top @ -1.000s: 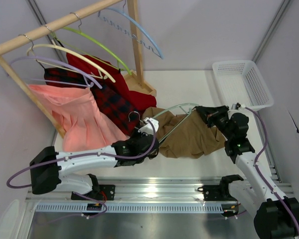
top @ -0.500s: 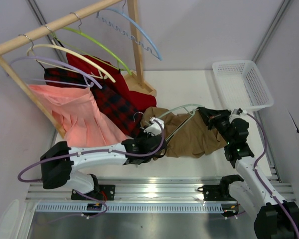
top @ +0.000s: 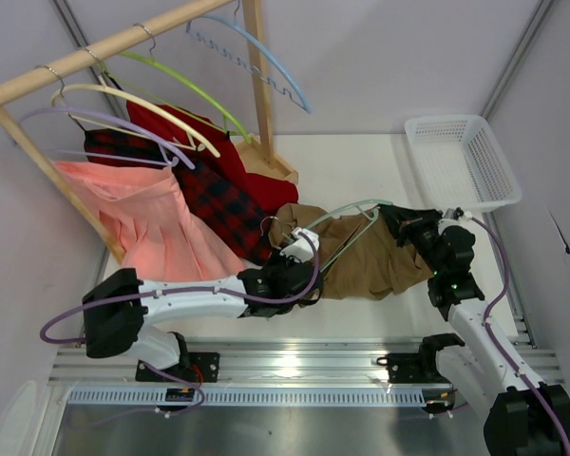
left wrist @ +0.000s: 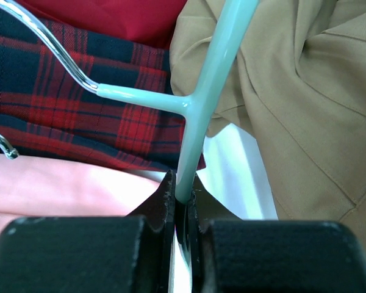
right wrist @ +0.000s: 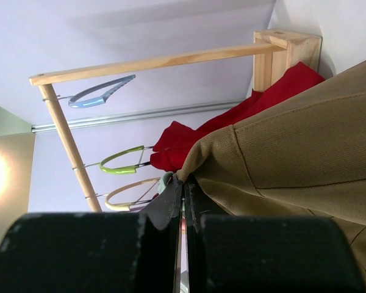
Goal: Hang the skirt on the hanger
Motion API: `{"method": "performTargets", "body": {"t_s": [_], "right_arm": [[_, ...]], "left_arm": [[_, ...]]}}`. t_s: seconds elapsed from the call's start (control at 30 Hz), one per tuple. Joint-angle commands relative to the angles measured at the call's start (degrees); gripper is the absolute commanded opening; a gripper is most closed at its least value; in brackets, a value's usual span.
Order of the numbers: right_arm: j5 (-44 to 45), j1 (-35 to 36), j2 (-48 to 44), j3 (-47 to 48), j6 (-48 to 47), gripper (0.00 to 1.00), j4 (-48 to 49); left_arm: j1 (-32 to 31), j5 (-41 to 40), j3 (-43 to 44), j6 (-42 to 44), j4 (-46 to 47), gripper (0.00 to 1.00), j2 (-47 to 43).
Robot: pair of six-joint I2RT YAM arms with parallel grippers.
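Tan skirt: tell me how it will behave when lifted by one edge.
Probably floppy: the tan skirt lies creased and bunched, so it should sag below the right gripper pinching its edge. Likely light, as that narrow pinch holds up a fold. It may slip along the smooth sage-green hanger.

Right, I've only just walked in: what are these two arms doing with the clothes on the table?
They are fitting a skirt onto a hanger. The left gripper is clamped on the pale green hanger just below the joint of its wire hook. The right gripper pinches an edge of the tan skirt at the hanger's far end. The skirt lies crumpled on the table with the hanger across it, not yet on the wooden rack.
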Motion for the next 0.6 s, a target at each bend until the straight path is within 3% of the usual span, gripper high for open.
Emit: {"method": "performTargets", "body": {"t_s": [0.0, 0.2, 0.57], "right_arm": [[2.0, -0.3, -1.2, 0.7, 1.7, 0.00, 5.5], [2.3, -0.3, -2.6, 1.1, 1.4, 0.00, 4.7], [1.4, 0.1, -5.6, 3.5, -6.1, 0.00, -2.4]], "left_arm": [[-1.1, 2.3, -0.6, 4.0, 2.3, 0.00, -1.2], [-1.2, 0.5, 3.3, 3.1, -3.6, 0.00, 6.2], [0.1, 2.2, 3.8, 1.4, -6.1, 0.00, 6.6]]}}
